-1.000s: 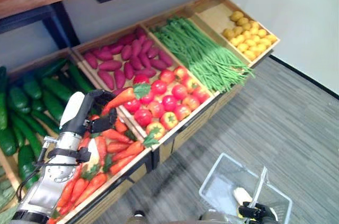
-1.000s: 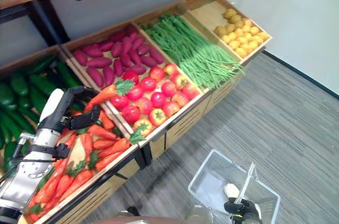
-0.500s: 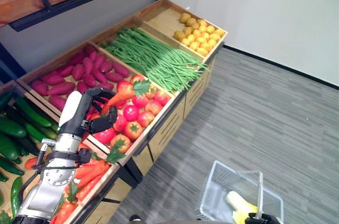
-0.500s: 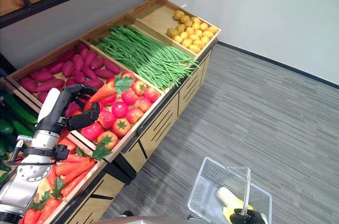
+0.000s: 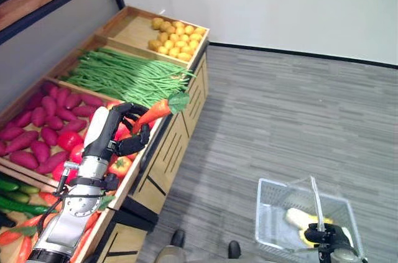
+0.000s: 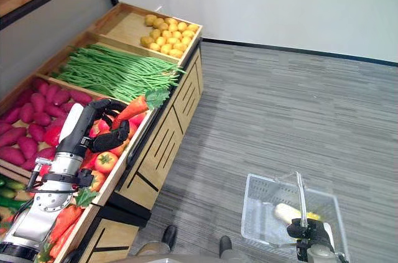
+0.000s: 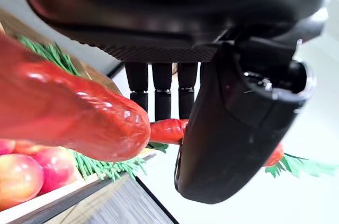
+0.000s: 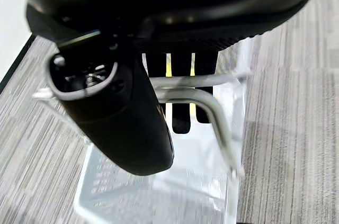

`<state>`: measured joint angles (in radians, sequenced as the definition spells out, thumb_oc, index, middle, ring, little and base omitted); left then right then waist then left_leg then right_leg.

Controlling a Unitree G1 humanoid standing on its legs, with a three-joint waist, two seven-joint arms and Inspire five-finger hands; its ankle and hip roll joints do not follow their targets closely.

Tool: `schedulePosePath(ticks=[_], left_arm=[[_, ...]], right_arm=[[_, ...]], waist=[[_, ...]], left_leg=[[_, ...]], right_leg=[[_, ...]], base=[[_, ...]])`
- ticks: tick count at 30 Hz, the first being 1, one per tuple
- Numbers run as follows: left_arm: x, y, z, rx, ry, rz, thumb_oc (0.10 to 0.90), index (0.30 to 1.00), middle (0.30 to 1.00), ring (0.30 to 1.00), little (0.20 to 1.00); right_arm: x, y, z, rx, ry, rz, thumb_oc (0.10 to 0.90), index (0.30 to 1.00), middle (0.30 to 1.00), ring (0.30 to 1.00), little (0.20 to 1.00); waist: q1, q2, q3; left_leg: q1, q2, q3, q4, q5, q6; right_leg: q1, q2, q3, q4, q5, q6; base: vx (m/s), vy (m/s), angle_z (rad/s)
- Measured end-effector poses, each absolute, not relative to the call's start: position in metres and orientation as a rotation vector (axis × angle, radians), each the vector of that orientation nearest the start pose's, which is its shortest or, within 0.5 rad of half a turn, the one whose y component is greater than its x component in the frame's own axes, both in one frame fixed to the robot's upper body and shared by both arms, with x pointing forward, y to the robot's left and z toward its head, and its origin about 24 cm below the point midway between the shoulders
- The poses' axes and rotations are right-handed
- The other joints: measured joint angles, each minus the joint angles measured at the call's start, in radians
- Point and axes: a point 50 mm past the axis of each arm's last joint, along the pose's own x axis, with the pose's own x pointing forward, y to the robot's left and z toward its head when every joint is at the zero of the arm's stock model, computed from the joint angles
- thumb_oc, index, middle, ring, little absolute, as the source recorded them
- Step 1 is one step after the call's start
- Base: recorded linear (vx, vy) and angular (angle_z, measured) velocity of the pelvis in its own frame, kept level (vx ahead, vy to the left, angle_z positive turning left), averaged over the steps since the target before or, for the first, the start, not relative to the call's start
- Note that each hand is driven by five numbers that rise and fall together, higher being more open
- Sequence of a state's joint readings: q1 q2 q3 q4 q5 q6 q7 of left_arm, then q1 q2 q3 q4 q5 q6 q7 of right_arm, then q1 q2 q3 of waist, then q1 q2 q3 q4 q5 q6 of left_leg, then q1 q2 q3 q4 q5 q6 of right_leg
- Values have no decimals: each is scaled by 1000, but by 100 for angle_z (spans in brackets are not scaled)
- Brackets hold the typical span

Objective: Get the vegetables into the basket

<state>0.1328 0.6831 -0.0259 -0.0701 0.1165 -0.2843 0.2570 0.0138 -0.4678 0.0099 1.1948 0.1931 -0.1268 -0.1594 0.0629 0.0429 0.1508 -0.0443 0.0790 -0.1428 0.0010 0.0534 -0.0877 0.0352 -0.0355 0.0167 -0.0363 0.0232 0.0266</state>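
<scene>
Carrot [image 5: 152, 112] pinched in left hand [image 5: 127, 131] | basket [image 6: 261, 213] contents (pale, yellow) unclear

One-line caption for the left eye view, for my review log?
Left hand holds a carrot above the tomato bin; right hand grips the clear basket's handle.

Both eye views look steeply down, sharing the produce stand [image 5: 168, 132] and basket [image 6: 261, 213]; wrist views sit close behind each hand
</scene>
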Motion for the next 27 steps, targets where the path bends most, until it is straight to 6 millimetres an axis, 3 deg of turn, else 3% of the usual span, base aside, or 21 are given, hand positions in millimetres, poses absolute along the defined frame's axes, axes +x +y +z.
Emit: schedulePosePath(ticks=[3,5,10,15,20,23,27], left_arm=[[226,253,99,757,-299,69,400,300,300,300,300],[226,253,98,760,-296,66,400,300,300,300,300],[227,256,104,791,-304,51,400,300,300,300,300],[237,246,117,805,-361,-21,400,300,300,300,300],[238,226,123,833,-396,-177,400,300,300,300,300],[233,203,124,815,-436,-311,400,300,300,300,300],[233,186,131,812,-494,-407,400,300,300,300,300]], right_arm=[[92,-330,-121,-333,1022,-484,400,300,300,300,300],[88,-329,-122,-332,1031,-482,400,300,300,300,300],[101,-326,-119,-346,996,-438,400,300,300,300,300],[108,-340,-112,-433,1019,-423,400,300,300,300,300],[119,-366,-92,-544,986,-430,400,300,300,300,300],[152,-360,-75,-582,835,-368,400,300,300,300,300],[189,-328,-52,-632,617,-201,400,300,300,300,300]], waist=[[-11,-33,14],[-9,-36,14],[-9,-35,13],[-12,-35,10],[-18,-33,-4],[-32,-30,-12],[-62,-24,-19]], left_leg=[[38,-39,24,-53,22,35],[79,-53,58,-87,34,48],[117,-69,112,-89,16,66],[123,-60,123,-90,12,63],[126,-60,133,-95,12,61],[124,-58,164,-95,11,62],[123,-56,190,-90,11,63]], right_leg=[[17,-51,-12,-24,27,43],[25,-70,10,-24,26,56],[54,-90,45,-50,30,74],[56,-83,47,-50,30,76],[52,-82,62,-55,33,80],[35,-81,92,-56,40,84],[19,-79,116,-55,49,86]], base=[[67,138,-19],[32,130,-29],[31,79,-30],[7,24,-5],[-11,17,-9],[-22,8,-28],[-5,2,-20]])
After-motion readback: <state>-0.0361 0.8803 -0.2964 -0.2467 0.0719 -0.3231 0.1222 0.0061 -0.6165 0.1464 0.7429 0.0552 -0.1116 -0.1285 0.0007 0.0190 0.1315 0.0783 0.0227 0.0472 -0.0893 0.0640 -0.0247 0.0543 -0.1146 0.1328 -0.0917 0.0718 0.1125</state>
